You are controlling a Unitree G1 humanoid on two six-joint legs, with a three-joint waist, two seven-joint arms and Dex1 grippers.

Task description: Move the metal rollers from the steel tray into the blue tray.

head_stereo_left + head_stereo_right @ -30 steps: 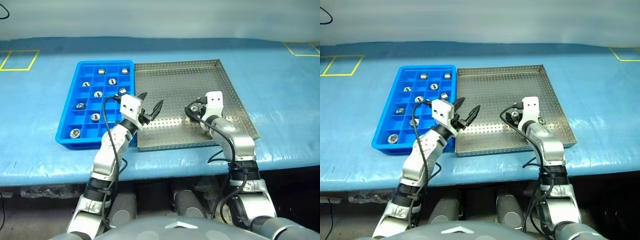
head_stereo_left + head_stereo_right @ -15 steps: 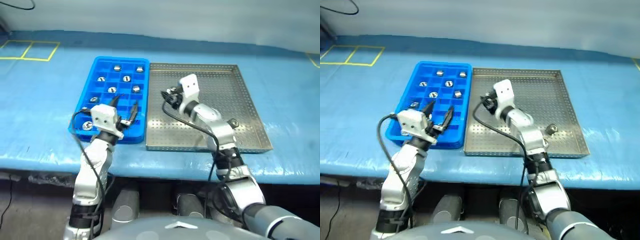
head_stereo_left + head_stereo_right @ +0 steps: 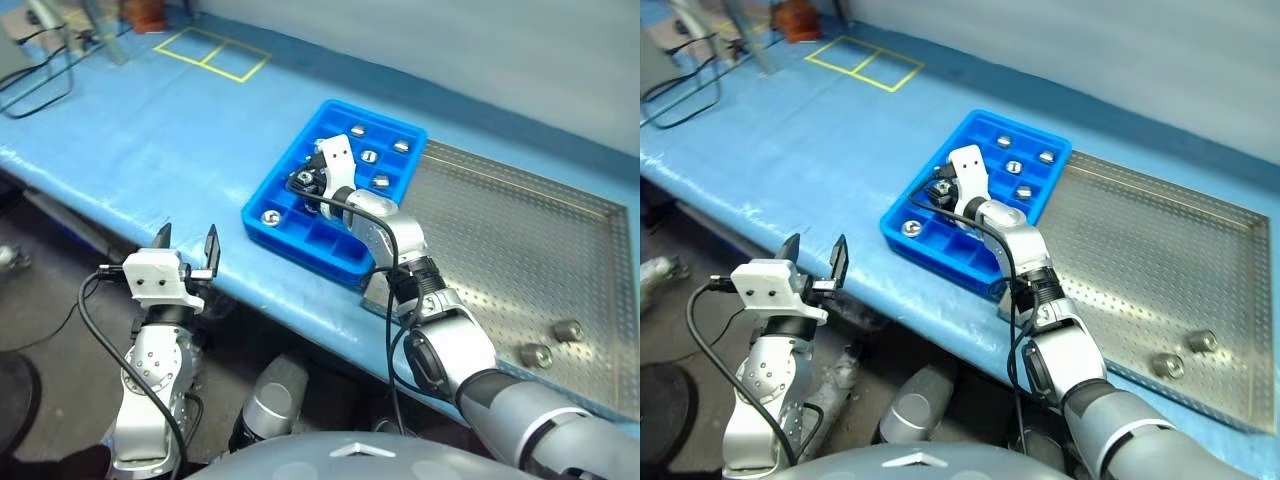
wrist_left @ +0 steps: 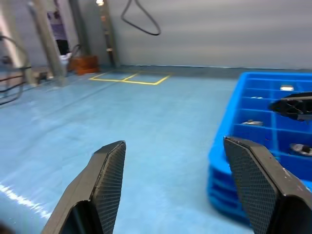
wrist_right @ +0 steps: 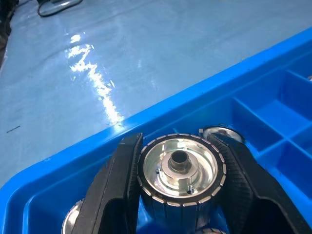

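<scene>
Roller clamped end-on between the two black fingers of the right gripper, hollow centre and knurled rim facing the wrist camera, hanging just above the near-left compartments of the blue tray. Carry step nearly done by the look of it; placing comes next. Several rollers lying in far compartments of that tray, another in the near corner cell, one more showing just behind the held piece. Two rollers left on the perforated floor of the steel tray, near its front right corner, well apart from the blue tray. Left gripper off the table's near edge, fingers spread wide and holding nothing, well clear of both trays. Next move likely calls for lining the piece up over a free cell, lowering between the dividers without clipping a wall, then releasing; after that, back across for the remaining pair
</scene>
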